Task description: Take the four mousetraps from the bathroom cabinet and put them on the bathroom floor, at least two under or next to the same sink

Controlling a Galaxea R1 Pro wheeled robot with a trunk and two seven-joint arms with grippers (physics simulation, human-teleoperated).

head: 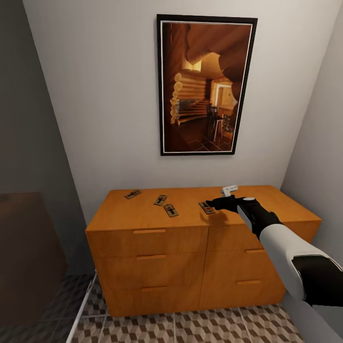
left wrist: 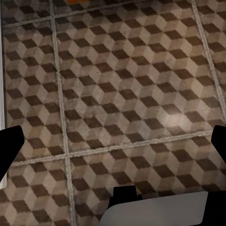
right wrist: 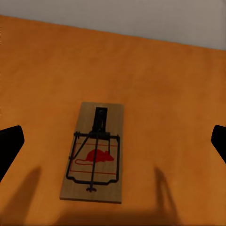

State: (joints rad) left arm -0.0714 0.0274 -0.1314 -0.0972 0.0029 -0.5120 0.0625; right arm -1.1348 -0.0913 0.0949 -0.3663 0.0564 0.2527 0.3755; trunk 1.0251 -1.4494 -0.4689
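Several mousetraps lie on top of the orange-brown cabinet (head: 147, 252): one at the back left (head: 133, 194), two near the middle (head: 160, 200) (head: 170, 210), and one further right (head: 206, 207). My right gripper (head: 216, 204) hovers just above that rightmost mousetrap (right wrist: 95, 153), open, its dark fingers (right wrist: 9, 146) spread wide on either side without touching it. The trap shows a red mouse print and dark wire. My left gripper (left wrist: 113, 141) is open over the cube-patterned bathroom floor (left wrist: 122, 94), holding nothing.
A large framed picture (head: 205, 85) hangs on the wall above the cabinet. Walls close in on the right and the left. A dark brown block (head: 24, 247) stands at the left. Patterned floor tiles (head: 190, 328) lie in front of the cabinet.
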